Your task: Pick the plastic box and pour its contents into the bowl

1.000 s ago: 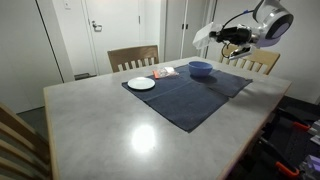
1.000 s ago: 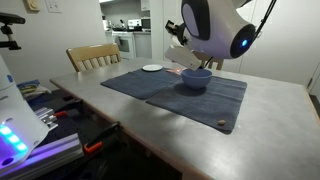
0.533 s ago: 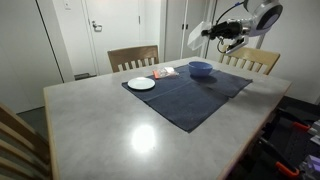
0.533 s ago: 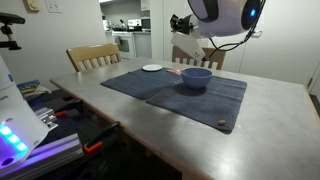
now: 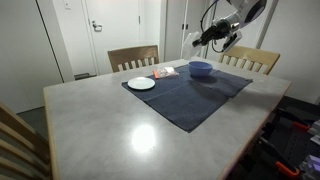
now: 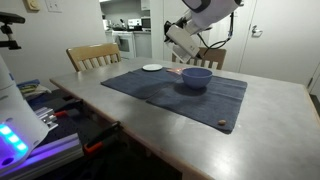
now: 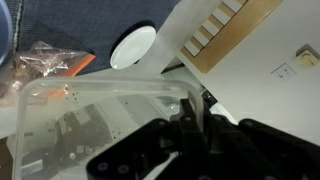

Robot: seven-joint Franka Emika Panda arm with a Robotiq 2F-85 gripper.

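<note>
Plastic box (image 5: 198,38): clear tub, tilted, in the air high above the bowl (image 5: 200,69), its rim clamped by the closed gripper (image 5: 213,37). Bowl: blue, on a dark mat (image 5: 190,95). Orange packet (image 5: 164,72) lies between the bowl and the white plate (image 5: 141,84).

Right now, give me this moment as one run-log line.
gripper: shut on clear plastic box | box: in the air, tilted, near blue bowl | bowl: on dark mat

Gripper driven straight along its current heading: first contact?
Beyond the plastic box it holds, the gripper likely meets the table near the orange packet and white plate; depth unclear.
</note>
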